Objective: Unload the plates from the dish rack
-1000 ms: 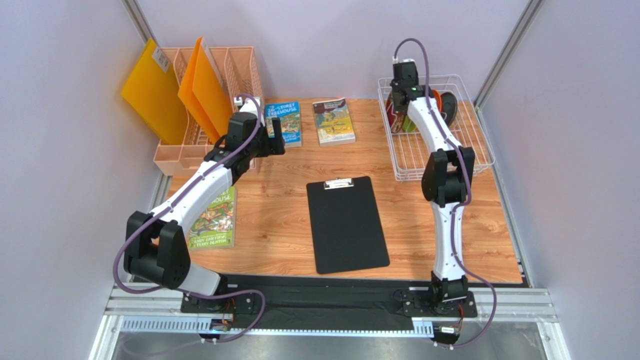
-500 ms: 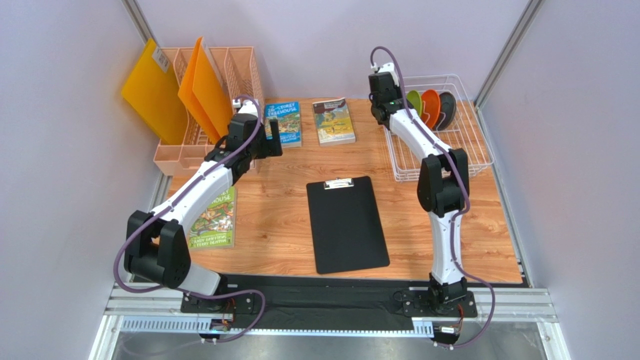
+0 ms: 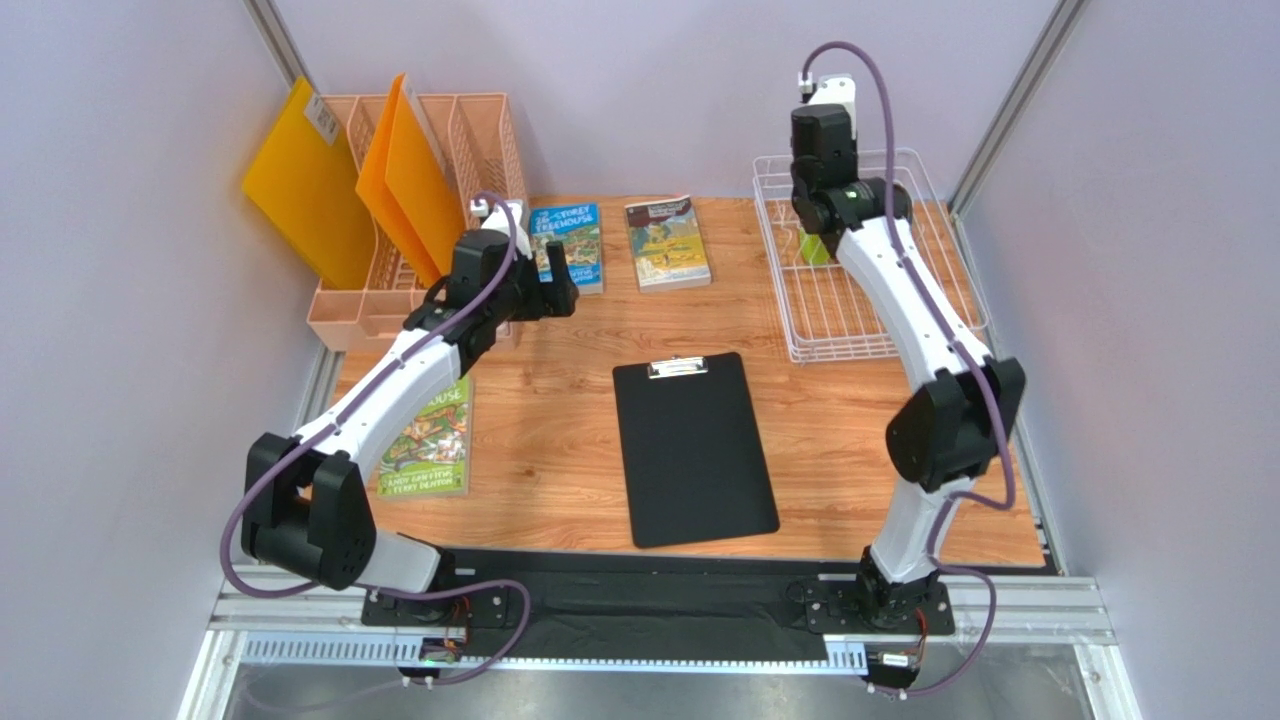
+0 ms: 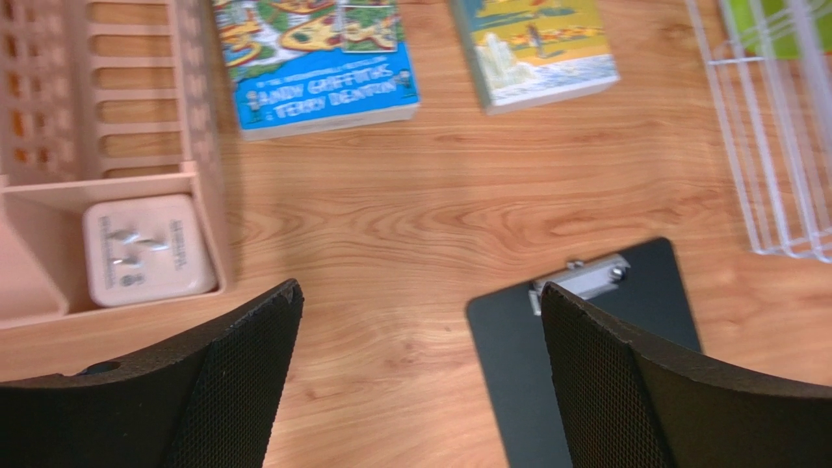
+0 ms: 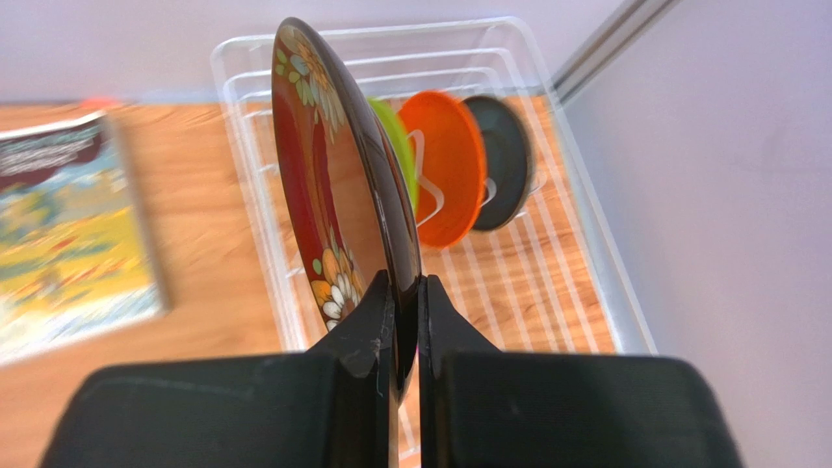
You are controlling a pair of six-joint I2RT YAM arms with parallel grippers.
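My right gripper (image 5: 402, 288) is shut on the rim of the dark red flower-pattern plate (image 5: 327, 185) and holds it upright, edge-on, above the left part of the white wire dish rack (image 5: 239, 127). Behind it the lime green plate (image 5: 398, 156), the orange plate (image 5: 447, 180) and the dark teal-grey plate (image 5: 503, 161) stand upright in the rack's prongs. In the top view the right gripper (image 3: 821, 203) hangs over the rack's (image 3: 879, 323) back left and hides the plates, apart from a bit of green (image 3: 813, 249). My left gripper (image 4: 418, 292) is open and empty above bare wood.
A black clipboard (image 3: 694, 447) lies mid-table. Two books (image 3: 567, 245) (image 3: 667, 240) lie at the back and a third (image 3: 425, 435) at the left. A peach file organiser (image 3: 428, 225) with orange folders stands back left. Walls close in both sides.
My right arm has swung from the rack's left edge back over the rack and risen, with the dark red plate in its grip. My left gripper has shifted slightly right.
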